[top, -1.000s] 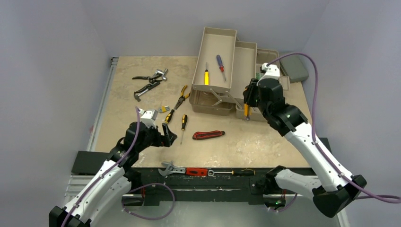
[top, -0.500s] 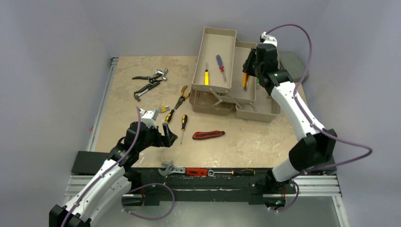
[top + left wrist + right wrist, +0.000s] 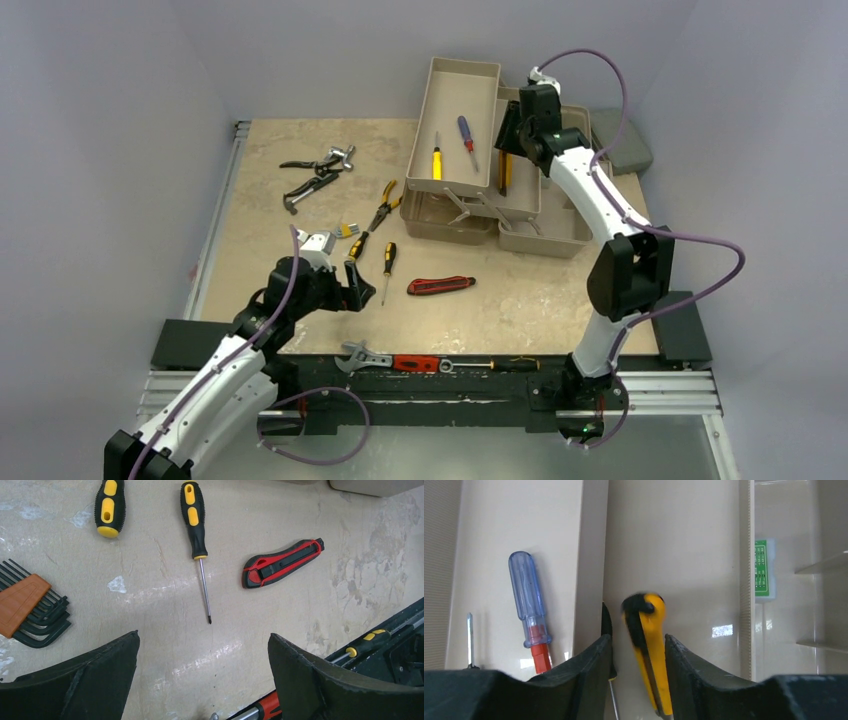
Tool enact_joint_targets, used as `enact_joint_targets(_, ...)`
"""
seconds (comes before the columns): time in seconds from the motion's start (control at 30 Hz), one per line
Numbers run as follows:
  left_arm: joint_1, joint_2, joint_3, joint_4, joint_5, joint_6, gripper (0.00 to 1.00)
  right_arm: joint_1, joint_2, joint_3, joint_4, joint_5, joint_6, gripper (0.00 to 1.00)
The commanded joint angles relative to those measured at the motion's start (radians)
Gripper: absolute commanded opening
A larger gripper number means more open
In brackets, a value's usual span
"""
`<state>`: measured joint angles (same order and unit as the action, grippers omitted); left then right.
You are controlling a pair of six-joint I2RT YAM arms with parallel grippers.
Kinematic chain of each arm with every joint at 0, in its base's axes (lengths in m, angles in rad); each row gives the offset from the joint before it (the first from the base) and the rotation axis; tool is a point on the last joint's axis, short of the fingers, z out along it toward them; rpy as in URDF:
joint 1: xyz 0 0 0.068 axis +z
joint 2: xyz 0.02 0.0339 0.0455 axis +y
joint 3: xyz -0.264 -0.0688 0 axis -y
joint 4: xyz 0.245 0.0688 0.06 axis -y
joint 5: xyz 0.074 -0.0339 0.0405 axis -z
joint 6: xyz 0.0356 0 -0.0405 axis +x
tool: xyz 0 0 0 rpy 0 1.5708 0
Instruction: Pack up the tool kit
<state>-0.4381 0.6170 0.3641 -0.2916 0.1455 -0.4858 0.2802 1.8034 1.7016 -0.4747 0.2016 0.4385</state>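
Note:
The beige toolbox (image 3: 525, 238) stands open at the back right with its trays folded out. My right gripper (image 3: 505, 140) hovers over the middle tray (image 3: 694, 555). Its jaws stand slightly apart, and a yellow-and-black utility knife (image 3: 650, 645) sits loose and blurred between them, leaning on the right finger. The knife also shows in the top view (image 3: 503, 172). The left tray (image 3: 460, 75) holds a yellow screwdriver (image 3: 437, 160) and a blue-and-red one (image 3: 526, 597). My left gripper (image 3: 204, 637) is open and empty over the table, near a black-and-yellow screwdriver (image 3: 195, 525) and a red utility knife (image 3: 282, 562).
Yellow-handled pliers (image 3: 383, 205) and grey pliers (image 3: 318, 170) lie on the table's left half. An orange hex key set (image 3: 25, 605) is by my left finger. A flat grey case (image 3: 628, 148) sits to the right of the toolbox. A wrench and other tools (image 3: 400, 362) lie along the front rail.
My right arm has swung back and left, carrying the yellow knife from the toolbox's front to over the middle tray. The left arm has not moved.

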Motion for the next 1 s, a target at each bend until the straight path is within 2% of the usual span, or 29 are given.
enact_joint_targets(0.0, 0.003, 0.005, 0.007, 0.063, 0.029, 0.025, 0.96, -0.006, -0.093, 0.047, 0.004, -0.031, -0.009, 0.45)
enact_joint_targets(0.13, 0.003, 0.027, 0.010, 0.071, 0.031, 0.023, 0.96, -0.006, -0.239, -0.065, 0.032, -0.017, -0.038, 0.59)
enact_joint_targets(0.27, -0.005, 0.050, 0.013, 0.093, 0.058, 0.026, 0.96, -0.006, -0.381, -0.157, -0.003, -0.032, -0.053, 0.63)
enact_joint_targets(0.33, -0.042, 0.068, 0.022, 0.081, -0.033, 0.019, 0.92, -0.004, -0.460, -0.226, -0.021, -0.016, -0.047, 0.63)
enact_joint_targets(0.4, -0.105, 0.103, 0.057, 0.051, -0.149, 0.031, 0.91, -0.004, -0.561, -0.362, 0.000, -0.025, 0.013, 0.64)
enact_joint_targets(0.53, -0.235, 0.171, 0.096, 0.065, -0.242, 0.072, 0.94, -0.003, -0.757, -0.590, 0.047, -0.015, 0.150, 0.71)
enact_joint_targets(0.63, -0.283, 0.208, 0.099, 0.121, -0.218, 0.117, 0.95, -0.003, -0.850, -0.675, -0.069, 0.083, 0.297, 0.66)
enact_joint_targets(0.7, -0.315, 0.229, 0.096, 0.180, -0.184, 0.157, 0.95, -0.003, -0.888, -0.708, -0.147, 0.114, 0.343, 0.67)
enact_joint_targets(0.8, -0.355, 0.310, 0.141, 0.213, -0.123, 0.229, 0.94, -0.004, -0.939, -0.744, -0.218, 0.116, 0.325, 0.69)
enact_joint_targets(0.97, -0.403, 0.539, 0.320, 0.108, -0.099, 0.340, 0.94, -0.003, -1.057, -0.816, -0.191, 0.015, 0.224, 0.72)
